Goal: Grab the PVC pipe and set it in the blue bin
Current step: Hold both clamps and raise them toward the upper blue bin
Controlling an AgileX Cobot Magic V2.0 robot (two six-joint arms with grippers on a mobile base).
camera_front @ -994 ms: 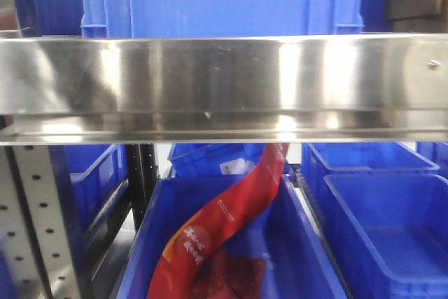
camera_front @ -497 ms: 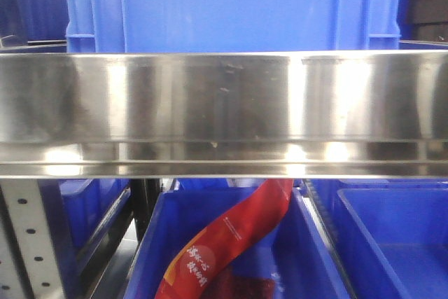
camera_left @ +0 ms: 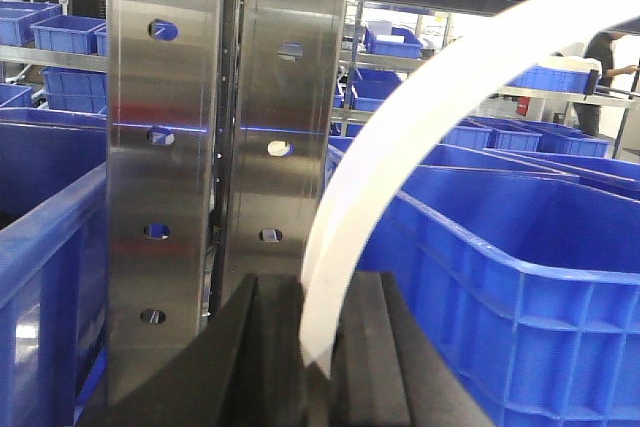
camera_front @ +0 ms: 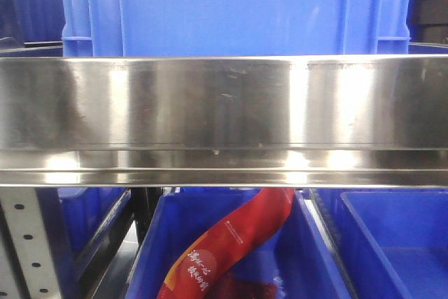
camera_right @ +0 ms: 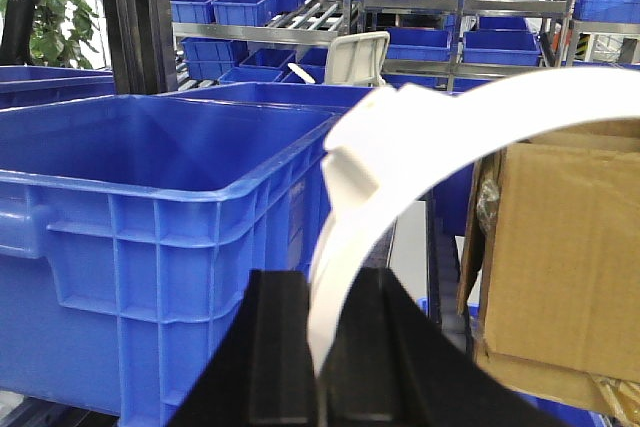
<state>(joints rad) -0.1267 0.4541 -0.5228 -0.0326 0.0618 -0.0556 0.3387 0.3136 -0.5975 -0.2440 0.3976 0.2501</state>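
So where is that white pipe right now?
In the right wrist view, the white pipe rises from the right gripper, arching rightwards between a blue bin and a cardboard box.

The shelf rail (camera_front: 224,120) across the front view is brushed stainless steel, glossy with bright streaks, and the perforated upright (camera_left: 165,147) in the left wrist view shares that sheen. The blue bin (camera_right: 150,207) is smooth moulded plastic, faintly shiny; the PVC pipe (camera_right: 430,137) is smooth white plastic, nearly matt; the left pincer (camera_left: 320,297) and right pincer (camera_right: 328,302) look matt black. The red pouch (camera_front: 238,236) at lower centre is glossy film, the box (camera_right: 560,247) at right dull brown cardboard.
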